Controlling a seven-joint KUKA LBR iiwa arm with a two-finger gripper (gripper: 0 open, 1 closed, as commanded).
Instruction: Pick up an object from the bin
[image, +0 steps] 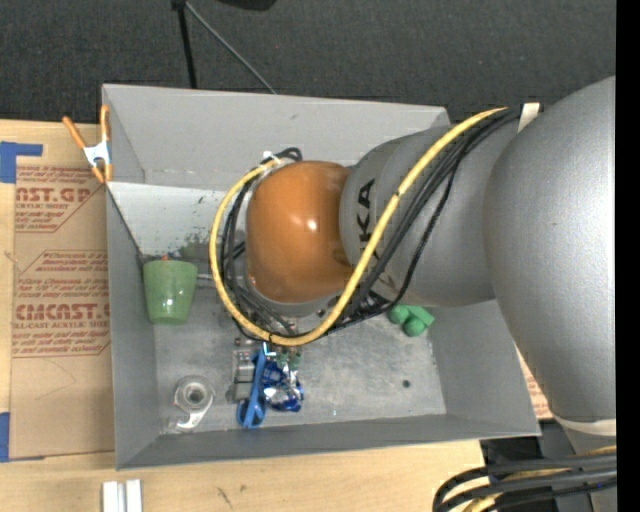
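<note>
A pale green cup (168, 290) lies at left, a clear round piece (190, 395) below it, a small green block (410, 319) at right.

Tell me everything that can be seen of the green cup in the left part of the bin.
The green cup looks like pale, smooth, slightly translucent plastic. Its wider rim points towards the far wall; the body narrows to a rounded base. It lies on its side. It rests on the floor of the bin, near the left wall, apart from the small clear thing below it in the view.
</note>
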